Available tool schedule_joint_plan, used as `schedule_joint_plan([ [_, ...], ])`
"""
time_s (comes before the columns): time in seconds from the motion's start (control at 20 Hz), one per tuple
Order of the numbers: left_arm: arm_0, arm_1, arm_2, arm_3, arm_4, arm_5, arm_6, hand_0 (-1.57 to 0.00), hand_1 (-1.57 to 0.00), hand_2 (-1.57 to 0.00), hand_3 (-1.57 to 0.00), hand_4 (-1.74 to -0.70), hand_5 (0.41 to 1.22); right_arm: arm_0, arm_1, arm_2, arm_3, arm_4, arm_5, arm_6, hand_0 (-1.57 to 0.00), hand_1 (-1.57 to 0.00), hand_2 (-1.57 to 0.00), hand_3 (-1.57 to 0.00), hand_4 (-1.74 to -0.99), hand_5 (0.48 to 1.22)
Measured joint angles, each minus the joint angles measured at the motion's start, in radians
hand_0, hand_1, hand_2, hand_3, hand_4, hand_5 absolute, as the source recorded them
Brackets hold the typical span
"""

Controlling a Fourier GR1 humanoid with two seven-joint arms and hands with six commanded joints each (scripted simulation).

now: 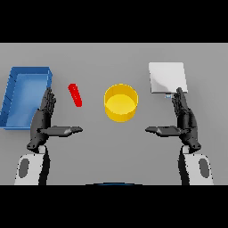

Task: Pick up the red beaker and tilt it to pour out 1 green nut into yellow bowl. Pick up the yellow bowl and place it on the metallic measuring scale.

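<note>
Taking the yellow bowl (pixel 120 103) as our marker at the middle of the table (pixel 111 151), and starting far out on its left: a blue tray (pixel 18 113) sits at the table's edge, well apart from the bowl and, as I read it, out of the way of the work. Just inside the tray is the left hand (pixel 43 121), fingers straight, thumb stretched toward the bowl, gripping nothing. It looks staged and ready, nearest of the two hands to the red beaker (pixel 75 95). That beaker lies between this hand and the bowl, up and left of the bowl, clear of both. It appears to be lying tilted rather than standing, though I cannot tell for sure, and no green nut is visible from here. The bowl itself stands open-mouthed and looks empty, so pouring is not yet done. Right of the bowl, up a little, rests the metallic measuring scale (pixel 166 77), bare on top, waiting for the bowl. Below it, the right hand (pixel 185 119) mirrors its partner: fingers straight, thumb pointing back at the bowl, empty, fingertips overlapping the scale's near edge.
</note>
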Motion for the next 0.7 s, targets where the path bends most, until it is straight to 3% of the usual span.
schedule_joint_plan([
  [0.3, -0.001, 0.012, 0.012, 0.014, 0.013, -0.012, 0.0, 0.0, 0.0, 0.0, 0.0, -1.09, 0.623, -0.004, 0.014, 0.013, -0.001, 0.015, -0.013, 0.005, 0.0, 0.0, 0.0, 0.0, -1.128, 0.66],
  [0.35, 0.051, 0.03, -0.022, -0.035, -0.039, -0.009, -0.057, 0.0, 0.0, 0.0, 0.0, -1.09, 0.62, 0.041, -0.016, 0.065, -0.046, 0.125, -0.038, -0.106, 0.0, 0.0, 0.0, 0.0, -1.128, 0.663],
  [0.4, 0.077, 0.036, -0.046, -0.068, -0.076, 0.0, -0.068, 0.0, 0.0, 0.0, 0.0, -1.09, 0.618, 0.069, -0.032, 0.103, -0.068, 0.196, -0.048, -0.141, 0.0, 0.0, 0.0, 0.0, -1.127, 0.664],
  [0.5, 0.11, 0.047, -0.072, -0.117, -0.115, 0.009, -0.042, 0.0, 0.0, 0.0, 0.0, -1.1, 0.615, 0.093, -0.032, 0.145, -0.093, 0.268, -0.066, -0.14, 0.0, 0.0, 0.0, 0.0, -1.126, 0.668],
  [0.7, 0.112, 0.04, -0.097, -0.122, -0.153, 0.021, 0.012, 0.0, 0.0, 0.0, 0.0, -1.09, 0.612, 0.104, -0.039, 0.148, -0.116, 0.279, -0.069, -0.116, 0.0, 0.0, 0.0, 0.0, -1.121, 0.658],
])
